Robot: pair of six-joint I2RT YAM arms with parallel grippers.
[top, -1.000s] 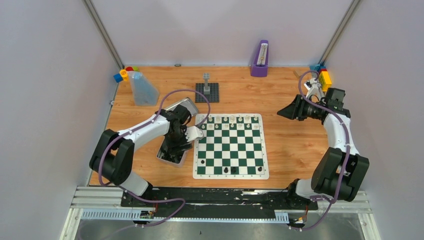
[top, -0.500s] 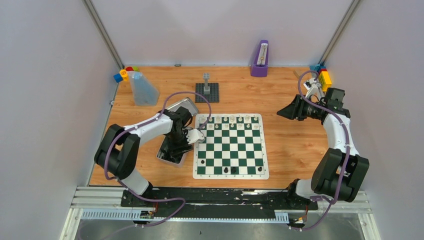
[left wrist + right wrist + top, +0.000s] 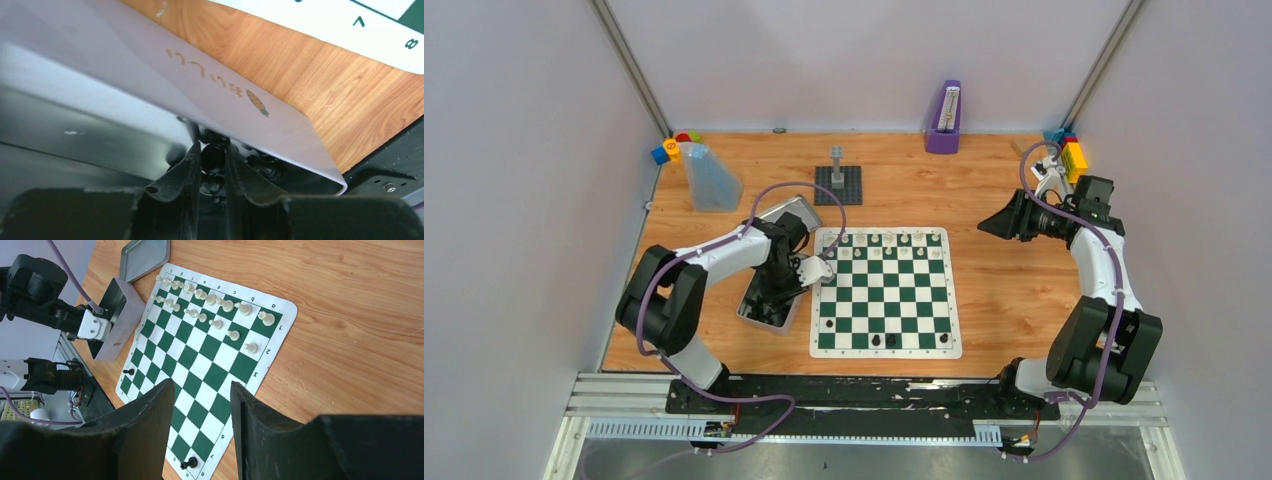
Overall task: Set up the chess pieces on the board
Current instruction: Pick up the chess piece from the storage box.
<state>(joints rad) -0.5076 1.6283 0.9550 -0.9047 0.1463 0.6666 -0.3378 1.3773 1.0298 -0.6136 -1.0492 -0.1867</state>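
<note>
Tin [image 3: 762,308]: silver, open, on the bench [image 3: 1014,300] just left of the board; printed lettering on its side wall. Its lid [image 3: 789,212] lies flat just beyond it, by the board's far-left corner.
Left tool [image 3: 212,148]: down inside the tin, clenched on a black piece [image 3: 212,159], with one finger pressed to either side of it. More dark pieces lie under it, too shadowed to count.
Board [image 3: 884,353]: green-and-white mat, flat at the middle of the bench, between the two arms.
White pieces [image 3: 889,240]: upright in the two far rows of the board.
Black pieces on board [image 3: 884,341]: only a few. One stands near the left edge, a row in from the near side. Three more stand along the near row.
Right tool [image 3: 202,390]: held in the air to the right of the board, well apart from it. It is released, with the fingers spread and nothing between them, and its camera looks back across the board.
</note>
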